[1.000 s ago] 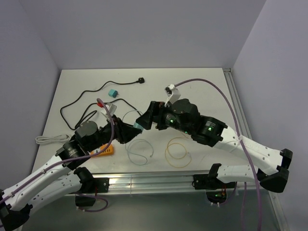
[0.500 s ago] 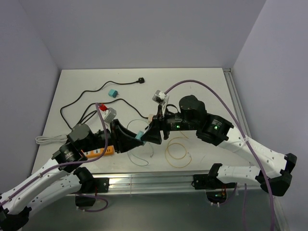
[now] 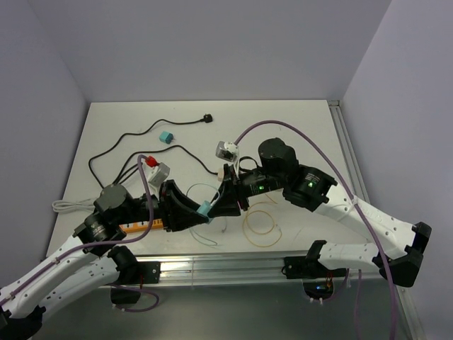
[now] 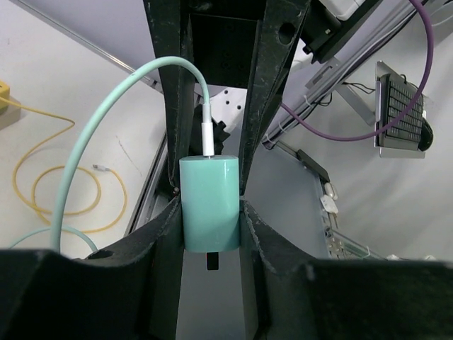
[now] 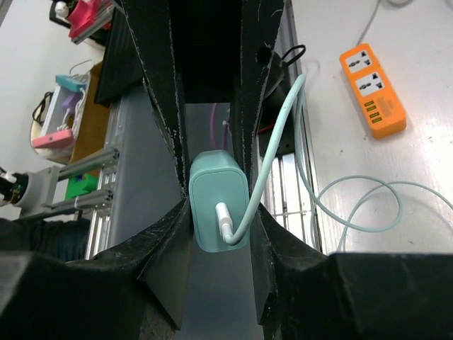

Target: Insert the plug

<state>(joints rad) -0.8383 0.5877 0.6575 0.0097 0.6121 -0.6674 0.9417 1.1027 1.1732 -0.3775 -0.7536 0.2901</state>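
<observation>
Left pincer point(image 4: 209, 212) first: its two fingers press on the flat sides of the teal charger plug point(image 4: 209, 188), a firm pinch with no gap showing. A dark prong point(image 4: 210, 261) sticks out at six o'clock in the left wrist view, back toward that wrist. From twelve o'clock the right pincer point(image 5: 219, 212) comes in head-on, and its own camera shows both fingers against the same plug, at the end where the teal cable point(image 5: 297, 134) leaves. So both are pinching one plug, held up off the table point(image 3: 297, 127), near its front edge at about six o'clock in the overhead view.

This looks like a mid-air handover, not insertion yet. The orange power strip point(image 3: 141, 225) lies flat at nine o'clock from the plug, partly under the left arm, its sockets facing up.

Next call, as a judgement: one pincer must let go. Most likely the left, since it covers the prong end. The right would then have to turn the prongs downward, line them up over a socket on the strip and press straight in, with the left arm moved off the strip and the cable loop kept from snagging.
</observation>
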